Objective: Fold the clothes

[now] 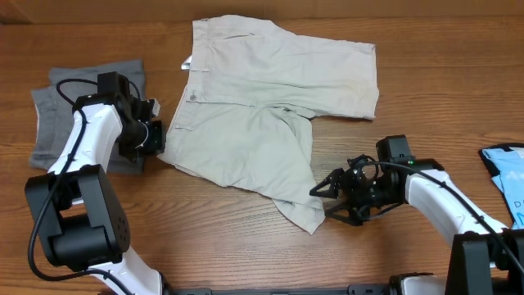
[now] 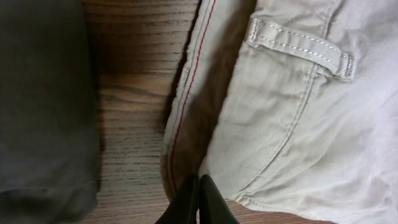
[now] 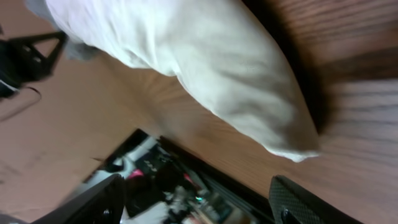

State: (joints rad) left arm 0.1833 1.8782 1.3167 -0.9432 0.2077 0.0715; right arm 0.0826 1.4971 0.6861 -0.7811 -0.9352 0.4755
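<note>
The beige shorts (image 1: 262, 115) lay spread mid-table, waistband toward 9 o'clock and the nearer leg rumpled toward 5 o'clock. The left gripper (image 1: 155, 138) sat with its jaws pressed together at the waistband's 9 o'clock corner, beside the grey garment (image 1: 57, 115), probably to anchor that end; whether cloth was pinched could not be told. The right gripper (image 1: 326, 202) stood wide and empty at 3 o'clock of that leg's hem, seemingly lined up to take it.
</note>
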